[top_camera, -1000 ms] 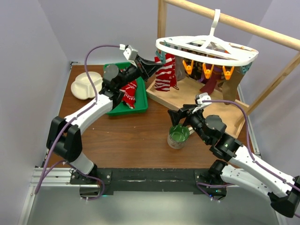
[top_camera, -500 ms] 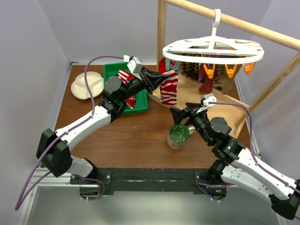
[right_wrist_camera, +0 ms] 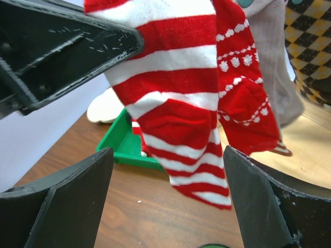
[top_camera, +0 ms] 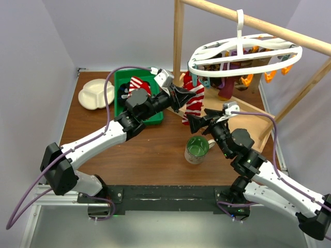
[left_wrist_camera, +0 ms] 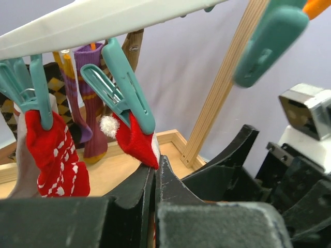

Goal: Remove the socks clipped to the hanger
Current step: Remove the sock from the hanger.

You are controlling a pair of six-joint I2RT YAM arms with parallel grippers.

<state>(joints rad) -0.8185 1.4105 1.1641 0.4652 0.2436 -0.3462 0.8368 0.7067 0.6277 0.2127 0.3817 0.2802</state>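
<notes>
Top external view: two arms meet at the near-left rim of one large white plastic oval hanger (top_camera: 195, 63). It hangs tilted by its hook from one wooden pole (top_camera: 274, 29).
Left gripper (top_camera: 189, 98): jaws pinched tight on one red-and-white striped sock (top_camera: 195, 107), high up by its top end, just under the hanger's rim!
Right gripper (top_camera: 199, 119): jaws spread wide, holding nothing. Its wrist view shows the striped sock's lower half dangling between the two black fingers (right_wrist_camera: 57, 206), clear of both.
Clips: the left wrist view gives two teal plastic clips (left_wrist_camera: 121, 88) sharp on the rim and a third blurred at upper right. One bites red fabric that runs straight into the left jaws. The other bites one red sock with white patterning (left_wrist_camera: 54, 155).
Farther back: one purple sock (left_wrist_camera: 85, 103) and one brown-cream checkered sock (right_wrist_camera: 310, 51), both hanging.
Table: one green mug (top_camera: 196, 149) sits just below the right gripper. One green tray (top_camera: 120, 77) has fabric inside, and one white divided plate (top_camera: 95, 93) lies far left.
</notes>
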